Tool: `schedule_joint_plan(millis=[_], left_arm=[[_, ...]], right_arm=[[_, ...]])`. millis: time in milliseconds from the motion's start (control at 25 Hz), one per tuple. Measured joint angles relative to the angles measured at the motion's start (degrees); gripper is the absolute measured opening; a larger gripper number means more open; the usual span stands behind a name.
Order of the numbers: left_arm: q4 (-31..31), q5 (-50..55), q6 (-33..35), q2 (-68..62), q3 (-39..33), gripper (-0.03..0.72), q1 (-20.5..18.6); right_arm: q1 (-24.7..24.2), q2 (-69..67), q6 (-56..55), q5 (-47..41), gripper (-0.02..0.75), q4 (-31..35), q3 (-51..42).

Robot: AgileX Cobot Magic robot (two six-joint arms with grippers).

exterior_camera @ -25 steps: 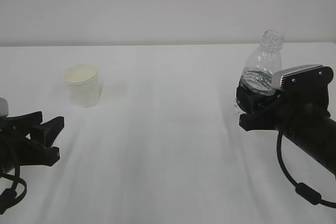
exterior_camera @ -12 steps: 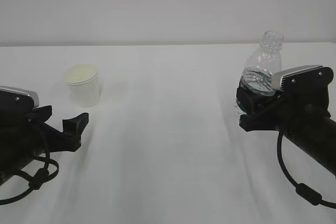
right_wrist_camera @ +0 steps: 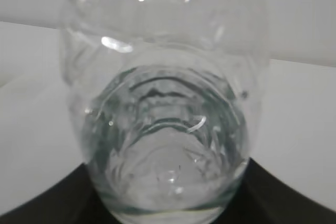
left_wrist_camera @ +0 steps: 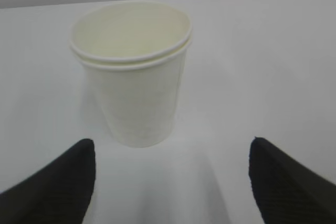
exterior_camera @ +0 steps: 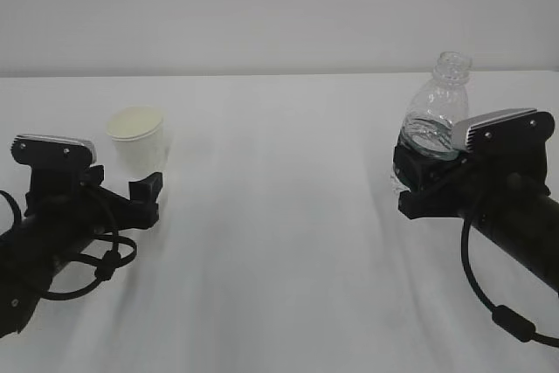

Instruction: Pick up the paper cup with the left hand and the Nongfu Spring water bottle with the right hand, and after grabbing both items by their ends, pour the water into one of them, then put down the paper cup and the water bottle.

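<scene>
Spreading wide just short of the paper cup, the left claw has both fingertips flanking empty desk with the cup standing upright ahead, untouched. It looks like two cups nested (a doubled rim shows), so a squeeze near the rim could lift one and leave the other, or crush the thin wall. The right claw pinches the water bottle low; capless and part-filled, any tilt risks spilling.
</scene>
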State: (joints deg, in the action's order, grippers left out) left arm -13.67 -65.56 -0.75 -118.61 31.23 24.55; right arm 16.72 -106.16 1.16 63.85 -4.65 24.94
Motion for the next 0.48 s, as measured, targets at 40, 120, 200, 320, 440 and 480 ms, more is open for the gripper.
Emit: schedule_joint_plan(millis=[40, 120, 200, 320, 440, 480], left_arm=[[0.0, 0.0, 0.0, -1.0, 0.7, 0.678, 0.0], [-0.2, 0.0, 0.0, -2.6, 2.3, 0.678, 0.0], [-0.5, 0.0, 0.0, -4.0, 3.6, 0.678, 0.0], [-1.1, 0.0, 0.0, -5.4, 5.6, 0.678, 0.0], [-2.6, 0.0, 0.0, -6.1, 7.5, 0.678, 0.0], [-2.8, 0.0, 0.0, -6.3, 8.1, 0.678, 0.0]], right_arm=[[0.0, 0.0, 0.1, 0.0, 0.394, 0.0, 0.0], [0.0, 0.0, 0.3, 0.0, 0.394, 0.0, 0.0], [0.0, 0.0, 0.5, 0.0, 0.394, 0.0, 0.0], [0.0, 0.0, 0.7, 0.0, 0.394, 0.0, 0.0], [0.0, 0.0, 0.8, 0.0, 0.393, 0.0, 0.0], [0.0, 0.0, 0.9, 0.0, 0.394, 0.0, 0.0]])
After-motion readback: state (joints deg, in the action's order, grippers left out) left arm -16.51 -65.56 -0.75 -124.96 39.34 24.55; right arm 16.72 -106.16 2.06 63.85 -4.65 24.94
